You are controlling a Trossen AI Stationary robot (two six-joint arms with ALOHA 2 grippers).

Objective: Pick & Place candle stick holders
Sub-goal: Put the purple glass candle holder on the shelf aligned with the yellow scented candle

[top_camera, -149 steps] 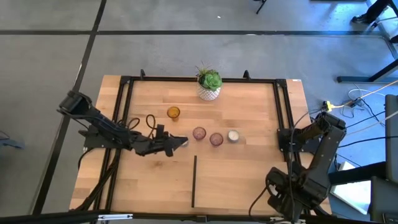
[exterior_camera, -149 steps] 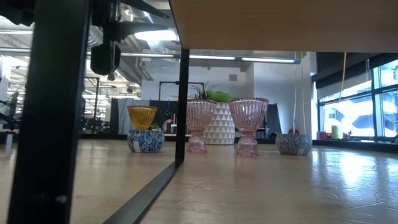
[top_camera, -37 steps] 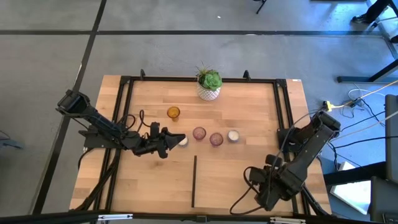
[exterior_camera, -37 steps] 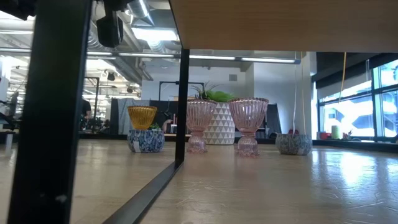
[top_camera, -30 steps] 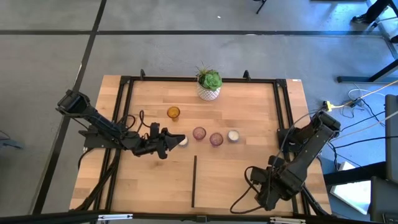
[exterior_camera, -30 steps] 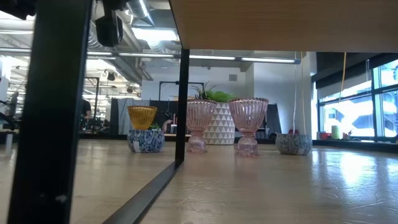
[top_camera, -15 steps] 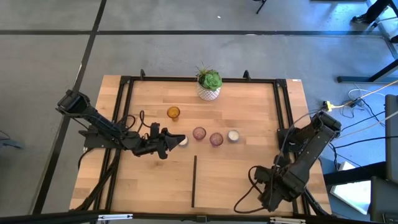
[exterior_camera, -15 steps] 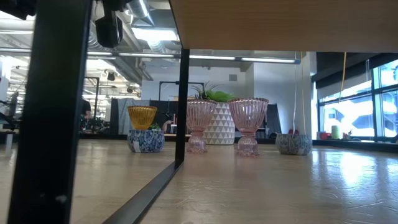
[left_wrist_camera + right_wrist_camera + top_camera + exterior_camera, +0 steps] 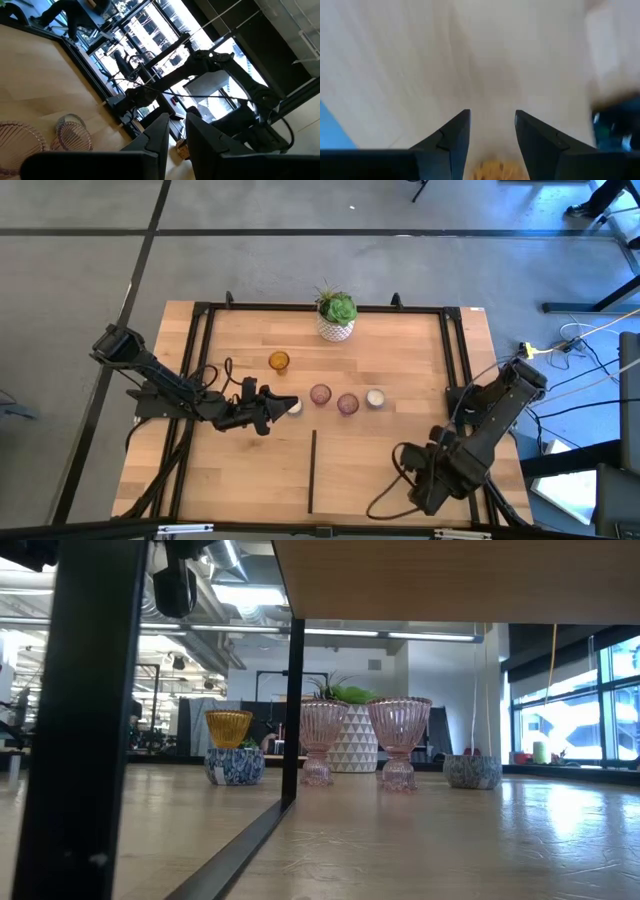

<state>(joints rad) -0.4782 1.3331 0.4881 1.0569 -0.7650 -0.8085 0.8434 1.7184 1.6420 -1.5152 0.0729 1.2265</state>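
In the high view an amber holder [image 9: 279, 361], two mauve holders [image 9: 320, 395] [image 9: 347, 404] and two cream-white holders [image 9: 293, 407] [image 9: 374, 398] stand upright on their bases on the wooden table. A third cream-white holder is not seen. My left gripper [image 9: 272, 409] is just left of the nearer cream-white holder, raised off the table. Its fingers [image 9: 176, 125] stand a narrow gap apart with nothing between them. My right gripper [image 9: 428, 485] is at the near right corner, open and empty [image 9: 492, 127] over the table with an amber holder just by its fingertips.
A white patterned pot with a green plant [image 9: 337, 318] stands at the far middle. A black frame [image 9: 200, 360] runs along the table's sides and far edge. A black bar [image 9: 312, 470] lies from the middle to the near edge. Bare wood lies near left.
My right arm has shifted a little toward the table's left at the near right corner. My left gripper has risen a little, and the holders have kept still.
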